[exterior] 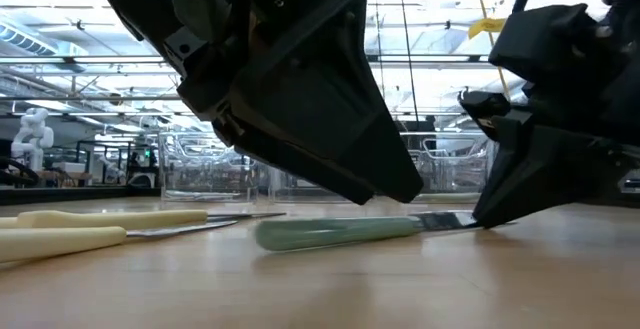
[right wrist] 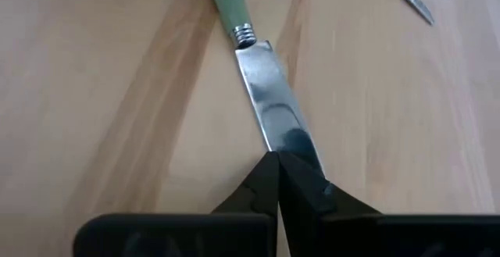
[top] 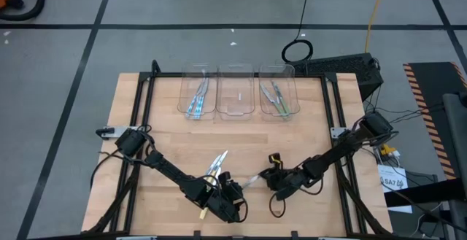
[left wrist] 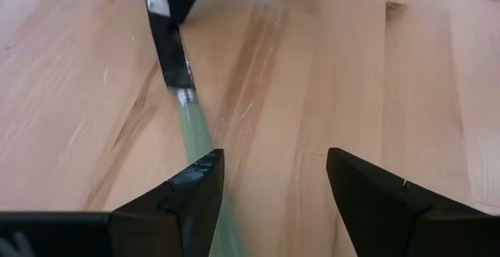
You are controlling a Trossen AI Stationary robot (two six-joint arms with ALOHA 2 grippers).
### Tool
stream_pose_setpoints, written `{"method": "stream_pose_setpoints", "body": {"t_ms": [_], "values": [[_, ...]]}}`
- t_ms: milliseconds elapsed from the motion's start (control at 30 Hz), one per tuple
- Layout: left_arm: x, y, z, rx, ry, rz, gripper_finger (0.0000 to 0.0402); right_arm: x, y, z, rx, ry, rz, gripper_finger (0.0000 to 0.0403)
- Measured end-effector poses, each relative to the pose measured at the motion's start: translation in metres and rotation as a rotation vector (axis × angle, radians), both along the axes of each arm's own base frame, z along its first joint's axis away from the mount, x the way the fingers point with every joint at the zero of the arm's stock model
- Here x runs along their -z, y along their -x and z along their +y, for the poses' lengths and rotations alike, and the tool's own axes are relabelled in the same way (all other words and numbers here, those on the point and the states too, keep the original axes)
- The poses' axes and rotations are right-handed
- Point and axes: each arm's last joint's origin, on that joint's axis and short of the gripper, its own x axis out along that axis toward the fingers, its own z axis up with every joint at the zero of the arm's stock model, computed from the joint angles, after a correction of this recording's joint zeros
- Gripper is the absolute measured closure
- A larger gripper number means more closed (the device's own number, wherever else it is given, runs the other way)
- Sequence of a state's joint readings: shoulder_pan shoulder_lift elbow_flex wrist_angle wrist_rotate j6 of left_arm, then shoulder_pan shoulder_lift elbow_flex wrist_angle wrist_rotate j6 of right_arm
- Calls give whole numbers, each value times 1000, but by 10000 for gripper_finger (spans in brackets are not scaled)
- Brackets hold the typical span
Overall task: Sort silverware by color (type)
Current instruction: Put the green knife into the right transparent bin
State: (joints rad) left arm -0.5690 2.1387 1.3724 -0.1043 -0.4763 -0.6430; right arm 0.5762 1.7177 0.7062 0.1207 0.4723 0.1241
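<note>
A green-handled knife [top: 249,182] lies on the wooden table between my two grippers; its handle [exterior: 335,232] points toward my left gripper and its blade [right wrist: 269,93] toward my right. My right gripper [right wrist: 277,162] is shut on the blade's tip. My left gripper [left wrist: 273,194] stands open over the handle's free end, with one finger [left wrist: 195,190] above the handle [left wrist: 191,128]. Pale yellow-handled utensils [exterior: 70,234] lie on the table close by [top: 219,163]. My right gripper pinches the knife blade at its tip end [right wrist: 287,141] between its two fingers. The fingers slant down from the table's right side, in line with the knife. The handle [exterior: 300,235] rests on the table. My left gripper: I cannot tell whether its finger touches the handle.
Three clear bins stand in a row at the far side: the left one [top: 198,93] holds blue-handled utensils and the right one [top: 279,94] green-handled ones, with the middle one [top: 235,101] between them. Black frame rails [top: 146,101] run along the table's sides.
</note>
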Motion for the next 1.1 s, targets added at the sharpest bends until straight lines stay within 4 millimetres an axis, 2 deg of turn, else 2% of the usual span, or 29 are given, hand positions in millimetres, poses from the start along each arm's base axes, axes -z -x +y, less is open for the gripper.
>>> {"method": "stream_pose_setpoints", "body": {"t_ms": [267, 700, 933, 1100], "values": [[0, 0, 0, -9, 10, -1, 167, -8, 11, -5, 48, -8, 58, 402], [0, 0, 0, -5, 5, 0, 167, -29, 27, 9, -60, -27, 50, 403], [0, 0, 1, -7, -3, 3, 167, -27, 27, 11, -42, -45, 44, 401], [0, -2, 5, -34, -77, -22, 167, -23, 26, 11, -39, -42, 55, 389]]}}
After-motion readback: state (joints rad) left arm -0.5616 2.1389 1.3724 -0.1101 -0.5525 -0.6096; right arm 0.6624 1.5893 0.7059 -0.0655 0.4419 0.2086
